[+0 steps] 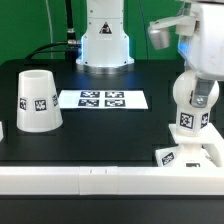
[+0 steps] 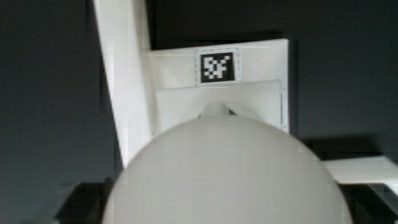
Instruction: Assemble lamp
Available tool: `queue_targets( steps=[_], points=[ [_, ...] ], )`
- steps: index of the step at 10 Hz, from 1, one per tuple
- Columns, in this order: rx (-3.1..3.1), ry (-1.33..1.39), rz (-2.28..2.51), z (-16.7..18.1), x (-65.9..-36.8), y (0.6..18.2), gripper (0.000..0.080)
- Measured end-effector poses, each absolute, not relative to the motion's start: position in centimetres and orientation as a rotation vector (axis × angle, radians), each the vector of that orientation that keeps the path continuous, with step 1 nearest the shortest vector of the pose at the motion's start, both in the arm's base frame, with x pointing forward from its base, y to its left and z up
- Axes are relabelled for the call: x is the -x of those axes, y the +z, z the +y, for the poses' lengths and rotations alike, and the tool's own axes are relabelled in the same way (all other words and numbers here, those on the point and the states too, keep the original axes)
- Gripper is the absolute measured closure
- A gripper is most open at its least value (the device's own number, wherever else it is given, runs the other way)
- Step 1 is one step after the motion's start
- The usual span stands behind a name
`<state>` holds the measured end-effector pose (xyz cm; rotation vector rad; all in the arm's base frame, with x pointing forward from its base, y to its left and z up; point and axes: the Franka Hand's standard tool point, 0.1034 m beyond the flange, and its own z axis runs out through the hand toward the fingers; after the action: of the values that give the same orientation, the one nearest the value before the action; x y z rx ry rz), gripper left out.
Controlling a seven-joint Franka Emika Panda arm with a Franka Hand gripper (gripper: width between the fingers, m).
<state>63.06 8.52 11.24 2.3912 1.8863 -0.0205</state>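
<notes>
The bulb [image 1: 194, 100] stands upright on its stem over the flat square base [image 1: 190, 156] at the exterior view's right. My gripper [image 1: 199, 78] comes down from above and is shut on the bulb's round head. In the wrist view the bulb head [image 2: 217, 170] fills the space between my dark fingers [image 2: 71, 203], and the base with its tag [image 2: 217, 68] lies below it. I cannot tell whether the stem is seated in the base. The tapered shade [image 1: 38, 100] stands alone, wide end down, at the exterior view's left.
The marker board [image 1: 103, 99] lies in the middle of the black table. The robot's pedestal [image 1: 105, 45] stands at the back. A white rail [image 1: 100, 180] runs along the table's front edge. A small white piece [image 1: 2, 128] shows at the left edge.
</notes>
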Motion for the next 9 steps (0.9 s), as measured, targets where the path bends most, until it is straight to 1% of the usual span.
queue_targets(
  steps=[4,9],
  points=[
    [-2.785,-0.005,1.331,8.32,-63.04,11.28,0.0222],
    [-2.959,0.009,0.897,8.51,-63.00,11.24,0.0222]
  ],
)
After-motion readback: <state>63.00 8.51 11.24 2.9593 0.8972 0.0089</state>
